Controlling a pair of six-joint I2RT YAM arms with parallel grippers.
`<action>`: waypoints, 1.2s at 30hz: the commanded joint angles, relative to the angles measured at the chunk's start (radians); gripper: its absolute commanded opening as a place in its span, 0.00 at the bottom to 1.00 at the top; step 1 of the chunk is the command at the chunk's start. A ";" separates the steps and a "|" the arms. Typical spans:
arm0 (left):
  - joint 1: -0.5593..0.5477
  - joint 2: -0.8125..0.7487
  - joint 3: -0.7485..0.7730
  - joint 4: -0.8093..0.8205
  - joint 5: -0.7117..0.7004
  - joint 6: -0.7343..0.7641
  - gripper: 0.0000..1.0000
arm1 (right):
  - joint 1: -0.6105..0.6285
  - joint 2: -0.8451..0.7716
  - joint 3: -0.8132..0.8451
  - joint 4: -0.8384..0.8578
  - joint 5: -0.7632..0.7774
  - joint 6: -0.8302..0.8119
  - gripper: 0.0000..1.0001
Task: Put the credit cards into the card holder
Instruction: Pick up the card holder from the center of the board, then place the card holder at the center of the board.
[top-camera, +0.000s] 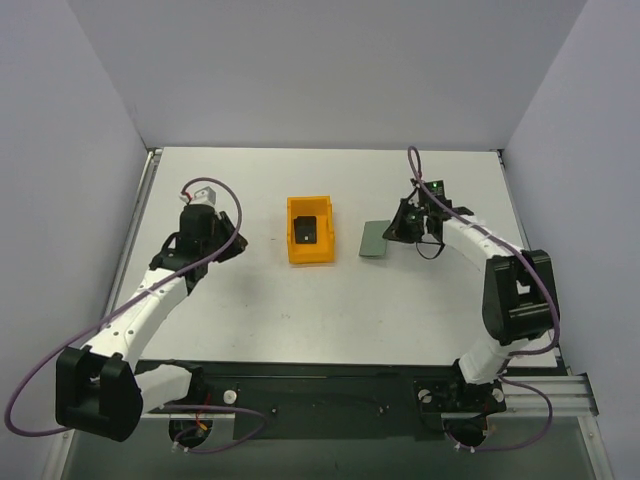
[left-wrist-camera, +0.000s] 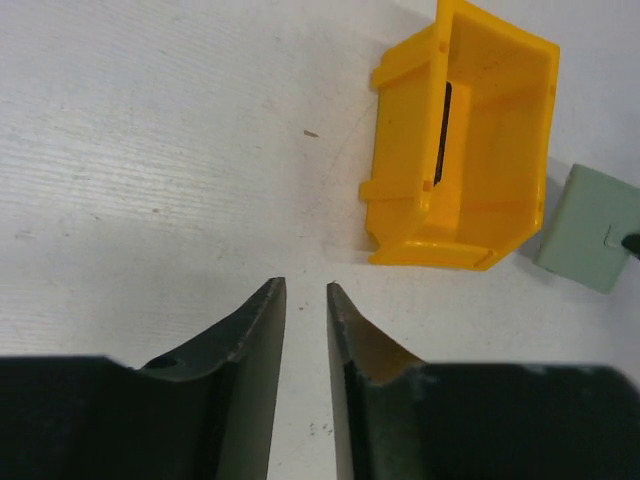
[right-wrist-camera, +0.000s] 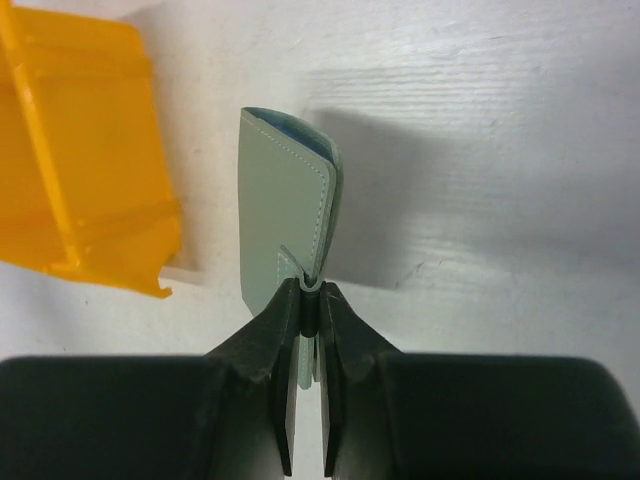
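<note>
1. The right claw (right-wrist-camera: 310, 290) is closed on the wallet (right-wrist-camera: 285, 190). It pinches the near edge, just at the small tab.
2. The wallet stands tilted up on its edge, and its blue lining shows at the far end. It is a little right of the middle of the worktop (top-camera: 250, 320), near the orange bin (top-camera: 310, 258) but apart from it.
3. The left claw (left-wrist-camera: 306, 290) holds nothing. Its jaws stand a narrow gap apart over bare worktop, on the left side of the bin.
4. A black card (top-camera: 307, 232) is inside the bin. I cannot tell how many cards are there.
5. The step in hand is, I think, to raise and open the wallet so that a card can go in.
6. The pinch is small and sits only on the edge. The lift should therefore be slow, because the wallet can swing or slip out.
7. I cannot tell if the claw grips one flap or both. If it grips both, the wallet will not open, and it is better to take the upper flap only.
8. The open side should turn toward the bin, so that the left claw has a short way to bring a card.
9. The card is thin and sits deep between the bin walls. The left claw needs wider jaws and a steep approach to take it by its edges.
</note>
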 joint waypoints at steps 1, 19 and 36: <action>0.082 -0.009 0.058 -0.047 -0.028 -0.060 0.28 | 0.113 -0.132 0.100 -0.272 0.146 -0.152 0.00; -0.143 -0.078 0.219 -0.414 -0.680 0.024 0.60 | 0.635 -0.192 0.146 -0.779 0.898 -0.183 0.00; -0.025 -0.219 0.121 -0.441 -0.567 -0.087 0.77 | 0.922 -0.052 0.090 -0.715 1.027 -0.042 0.07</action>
